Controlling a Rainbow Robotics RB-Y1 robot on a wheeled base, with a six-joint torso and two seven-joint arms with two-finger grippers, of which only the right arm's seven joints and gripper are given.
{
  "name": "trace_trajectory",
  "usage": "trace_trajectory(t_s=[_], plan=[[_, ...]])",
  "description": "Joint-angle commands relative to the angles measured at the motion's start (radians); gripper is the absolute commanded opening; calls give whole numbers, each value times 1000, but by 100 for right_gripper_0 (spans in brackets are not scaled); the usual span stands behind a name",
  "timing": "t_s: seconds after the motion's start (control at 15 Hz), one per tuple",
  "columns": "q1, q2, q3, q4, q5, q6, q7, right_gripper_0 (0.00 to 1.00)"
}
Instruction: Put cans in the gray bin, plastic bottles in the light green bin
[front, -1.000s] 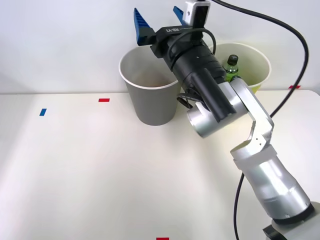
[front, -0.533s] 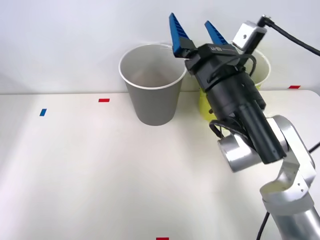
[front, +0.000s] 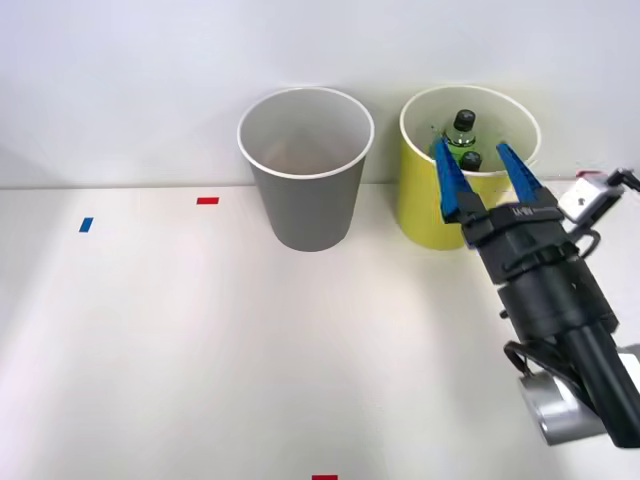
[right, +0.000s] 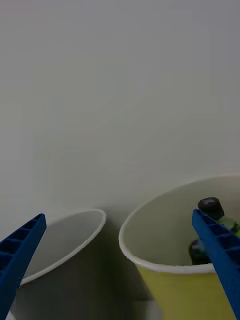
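The gray bin (front: 305, 205) stands upright at the back of the table; the cans are hidden from me. Right of it stands the light green bin (front: 425, 210), with two green plastic bottles (front: 461, 133) inside, their black caps up. My right gripper (front: 470, 147) is open and holds nothing; it hovers in front of the light green bin, pointing at it. In the wrist view the gray bin (right: 65, 250) and the light green bin (right: 170, 287) stand side by side, and the bottles' caps (right: 210, 205) show between my blue fingers (right: 20, 250).
A white wall rises close behind both bins. Small tape marks lie on the white table: red (front: 208, 200), blue (front: 86, 224) and red at the front edge (front: 325, 478). My arm's wrist camera and cable (front: 600, 195) stick out at the right.
My right arm swung from above the gray bin to the right and pulled back toward the front, lower. The gripper stayed open and empty.
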Motion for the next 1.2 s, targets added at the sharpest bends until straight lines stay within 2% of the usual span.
trace_trajectory(t_s=[0.07, 0.47, 0.73, 1.0, 1.2], plan=[[91, -11, -42, 0, 9, -31, 14, 100], [203, 56, -111, 0, 11, -34, 18, 100], [309, 75, -120, 3, 32, -38, 43, 100], [394, 95, -108, 2, 60, -50, 253, 100], [455, 65, -59, 3, 67, -53, 376, 100]])
